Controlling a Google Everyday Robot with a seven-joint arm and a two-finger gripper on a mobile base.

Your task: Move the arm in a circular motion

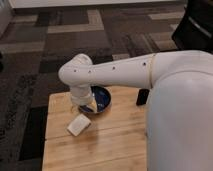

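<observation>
Arm (pixel 125 75) spans from the right of the frame leftward over the wooden table (pixel 115 145), bends at a rounded joint and drops straight down. Gripper (pixel 83 104) is at the lower end, over the left rim of the dark blue bowl (pixel 102 97). It is partly open. We note a pale rectangular block (pixel 79 124) lying on the table near the bowl, apart from it. Small dark object (pixel 142 96) sits at the far table edge, beside the arm's thick segment. Patterned carpet (pixel 50 45) lies beyond.
</observation>
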